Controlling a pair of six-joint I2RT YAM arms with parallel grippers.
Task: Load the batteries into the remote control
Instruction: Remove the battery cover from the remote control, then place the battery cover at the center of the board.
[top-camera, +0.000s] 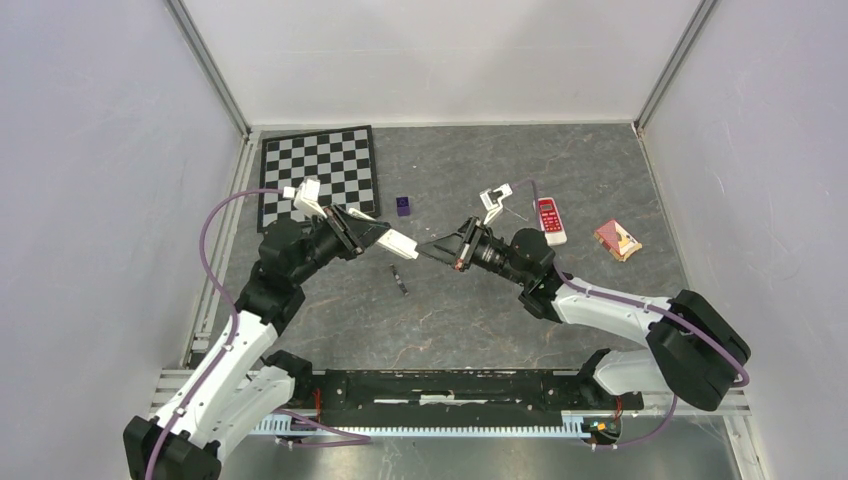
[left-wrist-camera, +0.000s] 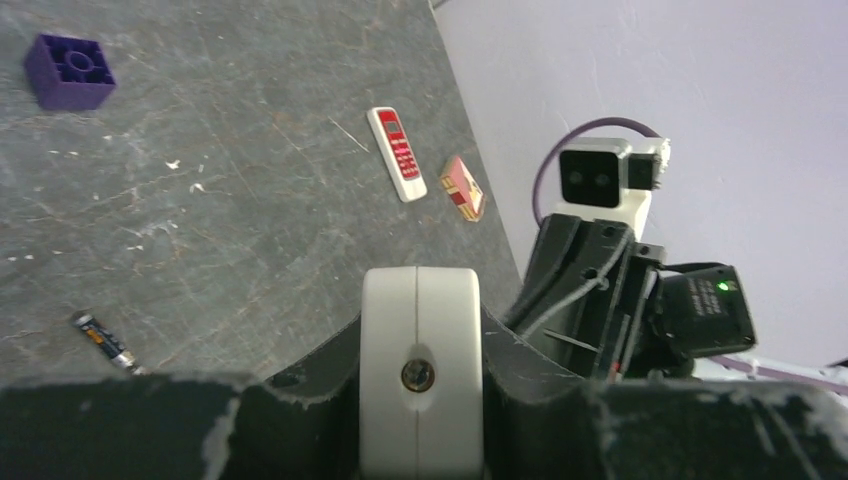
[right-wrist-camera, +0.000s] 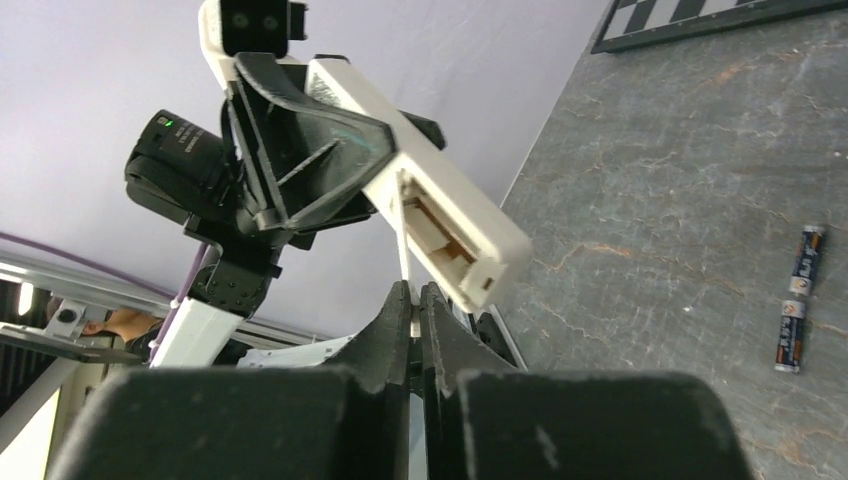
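My left gripper (top-camera: 372, 233) is shut on the long white remote control (top-camera: 390, 240) and holds it above the table. Its end shows between the jaws in the left wrist view (left-wrist-camera: 420, 340). In the right wrist view the remote (right-wrist-camera: 440, 225) has its battery bay open and no batteries in it. My right gripper (top-camera: 432, 250) is shut on a thin white cover (right-wrist-camera: 404, 245), seen edge-on just below the bay. The two batteries (top-camera: 400, 280) lie end to end on the table below the grippers. Both show in the right wrist view (right-wrist-camera: 800, 300) and one in the left wrist view (left-wrist-camera: 104, 340).
A red-faced remote (top-camera: 548, 220) and an orange packet (top-camera: 618, 240) lie at the right. A purple cube (top-camera: 403, 206) sits near a checkered board (top-camera: 320, 170) at the back left. White walls enclose the table on three sides.
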